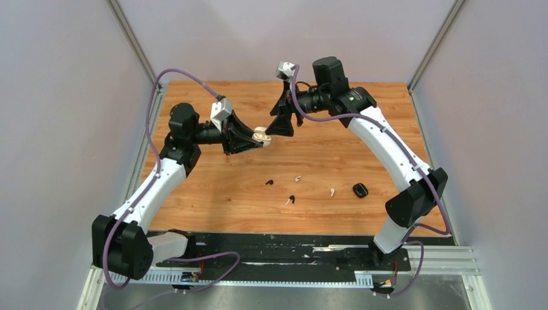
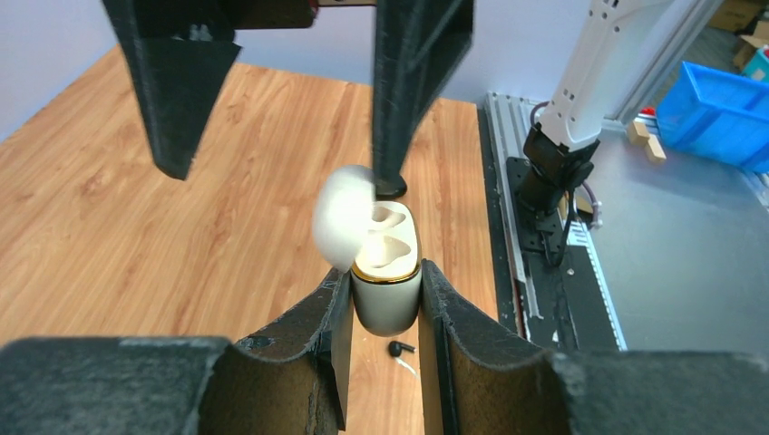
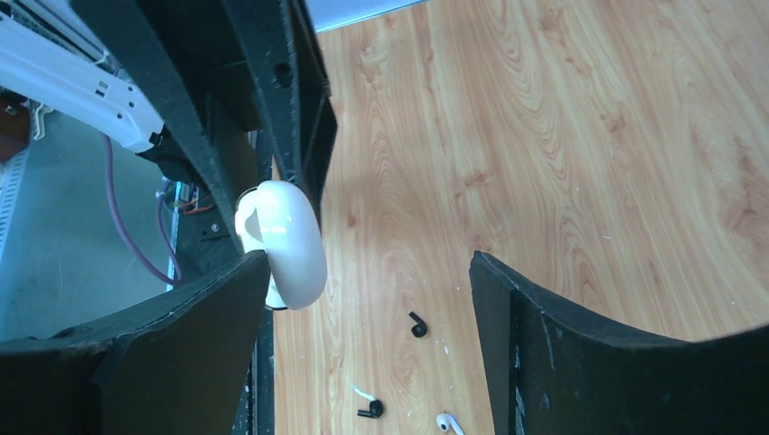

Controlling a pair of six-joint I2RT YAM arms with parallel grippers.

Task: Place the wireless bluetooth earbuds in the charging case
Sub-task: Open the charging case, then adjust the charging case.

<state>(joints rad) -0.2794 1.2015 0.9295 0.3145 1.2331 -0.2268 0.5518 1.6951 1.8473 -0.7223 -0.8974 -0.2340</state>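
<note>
Left gripper [image 1: 258, 137] clamped on white case [image 2: 387, 272], held mid-air with lid open. Right gripper [image 1: 282, 125] gaping and empty, one finger at lid. Earbuds [image 1: 298, 178] loose on table [image 1: 213, 194]. Your risks: finger pressure twists case out of clamp, or knocks lid shut.

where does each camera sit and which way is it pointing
top external: fixed above and behind the robot, looking down on the table; left arm and right arm show whole, left tool meeting right tool.
left wrist: on the left arm, looking along its own fingers, which clamp the open white case.
right wrist: on the right arm, looking down past its own spread fingers at loose earbuds.
shared: both wrist views show the case and the other arm's tool.
</note>
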